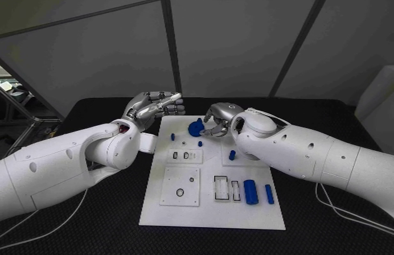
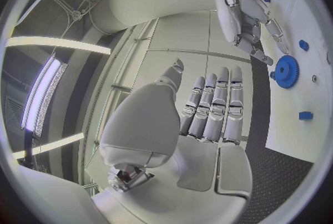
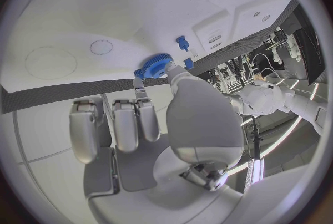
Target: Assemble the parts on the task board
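My right hand [image 1: 220, 120] sits over the far end of the task board [image 1: 212, 212], at about twelve o'clock from the board's middle. Its thumb and a fingertip pinch a blue gear [image 3: 154, 64]; my other fingers [image 3: 126, 124] on that hand lie side by side, curled, touching nothing. The gear is round and toothed, standing on edge just above the white plate, and it sits at the board's far edge, near eleven o'clock. My left hand [image 1: 154, 107] hangs off the board's far left corner, around ten o'clock, fingers straight and together, holding nothing. Two blue cylinders [image 1: 250, 192] lie side by side toward four o'clock on the board, and small blue pegs [image 1: 172, 136] stand near its middle.
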Robot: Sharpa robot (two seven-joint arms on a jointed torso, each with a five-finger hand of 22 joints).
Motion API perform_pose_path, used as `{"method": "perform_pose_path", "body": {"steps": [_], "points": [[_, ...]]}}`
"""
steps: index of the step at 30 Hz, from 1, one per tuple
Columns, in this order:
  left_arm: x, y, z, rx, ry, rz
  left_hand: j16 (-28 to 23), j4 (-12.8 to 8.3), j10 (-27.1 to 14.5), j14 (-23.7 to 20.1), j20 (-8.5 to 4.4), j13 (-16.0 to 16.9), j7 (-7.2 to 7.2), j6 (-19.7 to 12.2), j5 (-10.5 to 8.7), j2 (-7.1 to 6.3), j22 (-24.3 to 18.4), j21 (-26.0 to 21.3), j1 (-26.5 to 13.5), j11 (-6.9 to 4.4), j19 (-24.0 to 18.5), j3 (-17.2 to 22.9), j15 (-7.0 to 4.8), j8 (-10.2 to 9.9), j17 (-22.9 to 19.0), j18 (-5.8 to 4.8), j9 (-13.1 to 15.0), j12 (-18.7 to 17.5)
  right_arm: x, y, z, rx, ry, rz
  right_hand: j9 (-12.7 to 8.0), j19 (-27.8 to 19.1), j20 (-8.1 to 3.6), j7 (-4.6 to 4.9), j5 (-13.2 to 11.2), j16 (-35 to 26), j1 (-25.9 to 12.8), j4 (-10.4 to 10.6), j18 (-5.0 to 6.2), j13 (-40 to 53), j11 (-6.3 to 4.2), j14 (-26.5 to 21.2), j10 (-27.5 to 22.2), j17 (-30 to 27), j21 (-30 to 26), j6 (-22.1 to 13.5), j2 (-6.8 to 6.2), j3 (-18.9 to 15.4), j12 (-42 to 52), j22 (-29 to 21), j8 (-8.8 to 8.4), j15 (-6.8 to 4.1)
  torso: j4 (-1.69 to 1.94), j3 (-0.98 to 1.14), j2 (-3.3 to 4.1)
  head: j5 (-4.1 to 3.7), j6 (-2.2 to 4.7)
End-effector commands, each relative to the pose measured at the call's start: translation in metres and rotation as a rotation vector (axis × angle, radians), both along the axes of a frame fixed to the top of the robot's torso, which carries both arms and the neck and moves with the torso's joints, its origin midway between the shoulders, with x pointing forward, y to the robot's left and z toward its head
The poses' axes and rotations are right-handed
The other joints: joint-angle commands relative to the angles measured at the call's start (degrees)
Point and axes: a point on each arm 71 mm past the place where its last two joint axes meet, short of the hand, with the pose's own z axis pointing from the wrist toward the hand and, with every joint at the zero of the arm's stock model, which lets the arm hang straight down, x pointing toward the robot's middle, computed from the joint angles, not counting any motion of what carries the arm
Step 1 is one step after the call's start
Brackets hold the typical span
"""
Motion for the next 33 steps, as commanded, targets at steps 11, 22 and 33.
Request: {"method": "perform_pose_path", "body": {"steps": [11,22,33], "points": [[0.000,0.000,0.002,0.001,-0.010,-0.001,-0.36,-0.25,0.46,-0.11,0.06,-0.02,0.64,0.33,-0.34,0.23,-0.05,0.10,0.30,0.12,0.39,-0.03,0.22,-0.21,-0.02,-0.80,-0.09,-0.23,-0.004,0.006,0.009,0.092,-0.062,0.030,0.09,5.94,0.35,0.01,0.05,0.41,0.84,0.25,-0.86,11.66,0.37,4.58,4.05,8.32,0.16,1.00,0.32,0.21,0.52,15.10,0.39,0.46,0.13,-0.07,0.05,-0.18,-0.01],[0.000,-0.001,0.002,0.000,-0.009,-0.004,-0.36,-0.25,0.46,-0.11,0.06,-0.02,0.64,0.33,-0.34,0.23,-0.05,0.10,0.30,0.12,0.39,-0.03,0.22,-0.21,-0.02,-0.80,-0.09,-0.23,-0.005,0.021,0.004,0.051,-0.001,0.065,-0.08,5.94,0.32,-0.05,-0.39,0.18,1.18,0.04,-0.86,11.31,0.30,4.44,3.85,7.76,0.16,0.78,-0.06,0.05,0.20,15.10,0.05,0.41,0.21,-0.11,0.03,-0.18,-0.23],[0.000,-0.003,0.002,0.000,-0.008,-0.005,-0.36,-0.25,0.46,-0.11,0.06,-0.02,0.64,0.33,-0.34,0.23,-0.05,0.10,0.30,0.12,0.39,-0.03,0.22,-0.21,-0.02,-0.80,-0.09,-0.23,-0.001,0.030,-0.002,0.008,0.049,0.061,-0.16,5.94,0.29,-0.10,-0.55,0.12,1.21,0.08,-0.86,11.23,0.23,4.40,3.79,7.61,0.16,0.53,-0.08,0.01,0.11,15.10,-0.10,0.36,0.17,-0.10,0.02,-0.06,-0.32]]}}
